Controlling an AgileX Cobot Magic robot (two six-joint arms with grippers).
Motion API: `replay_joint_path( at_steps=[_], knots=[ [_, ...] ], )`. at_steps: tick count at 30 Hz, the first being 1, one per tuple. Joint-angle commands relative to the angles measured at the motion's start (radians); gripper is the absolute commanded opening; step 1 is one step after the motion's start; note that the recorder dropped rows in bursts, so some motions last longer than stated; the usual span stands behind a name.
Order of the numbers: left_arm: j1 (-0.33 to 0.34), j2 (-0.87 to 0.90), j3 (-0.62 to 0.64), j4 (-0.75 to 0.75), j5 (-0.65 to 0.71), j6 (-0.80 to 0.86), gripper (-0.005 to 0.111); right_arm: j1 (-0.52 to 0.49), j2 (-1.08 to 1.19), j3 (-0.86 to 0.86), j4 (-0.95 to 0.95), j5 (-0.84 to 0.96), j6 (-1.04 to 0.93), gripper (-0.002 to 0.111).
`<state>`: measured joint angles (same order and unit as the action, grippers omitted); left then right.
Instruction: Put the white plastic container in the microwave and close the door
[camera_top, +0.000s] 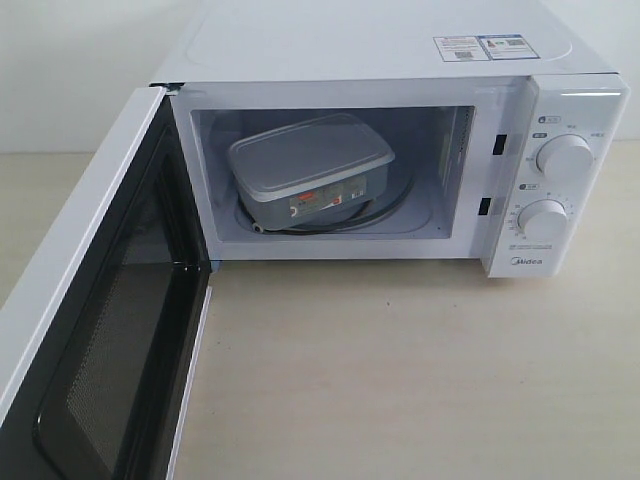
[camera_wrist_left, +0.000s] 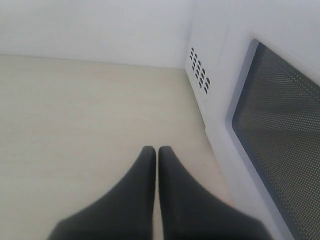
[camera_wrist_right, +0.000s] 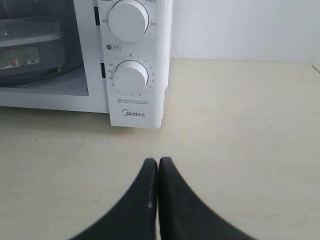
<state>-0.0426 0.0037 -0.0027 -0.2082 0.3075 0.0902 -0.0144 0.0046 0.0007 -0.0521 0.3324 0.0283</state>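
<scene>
The white plastic container (camera_top: 312, 168) rests inside the microwave (camera_top: 400, 60) on the glass turntable, its labelled side facing out; it also shows in the right wrist view, container (camera_wrist_right: 30, 55). The door (camera_top: 90, 330) hangs wide open to the left, its mesh window (camera_wrist_left: 280, 150) close beside my left gripper (camera_wrist_left: 156, 150), which is shut and empty above the table. My right gripper (camera_wrist_right: 158, 161) is shut and empty too, in front of the knob panel (camera_wrist_right: 131, 75). Neither gripper appears in the exterior view.
The microwave stands on a pale wooden table (camera_top: 420, 380) against a white wall. Vent holes (camera_wrist_left: 199, 71) mark the microwave's side by the left gripper. Two round knobs (camera_top: 563, 157) sit on the right panel.
</scene>
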Motion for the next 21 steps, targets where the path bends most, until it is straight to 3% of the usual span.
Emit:
replay_joint_path(
  at_steps=[1, 6, 13, 18, 21],
  knots=[
    [0.003, -0.004, 0.003, -0.011, -0.002, -0.009, 0.004, -0.006, -0.005, -0.001, -0.006, -0.002, -0.006, 0.0],
    [0.003, -0.004, 0.003, -0.011, -0.019, -0.009, 0.004, -0.005, -0.005, -0.001, -0.006, -0.006, -0.006, 0.0],
    [0.003, -0.004, 0.003, -0.102, -0.263, -0.009, 0.004, -0.005, -0.005, -0.001, -0.006, -0.006, -0.006, 0.0],
    [0.003, -0.004, -0.177, -0.115, -0.158, -0.009, 0.004, -0.005, -0.005, -0.001, -0.006, -0.006, -0.006, 0.0],
    [0.003, 0.005, -0.433, -0.118, 0.065, 0.062, 0.004, -0.005, -0.005, -0.001, -0.006, -0.006, -0.006, 0.0]
  ],
)
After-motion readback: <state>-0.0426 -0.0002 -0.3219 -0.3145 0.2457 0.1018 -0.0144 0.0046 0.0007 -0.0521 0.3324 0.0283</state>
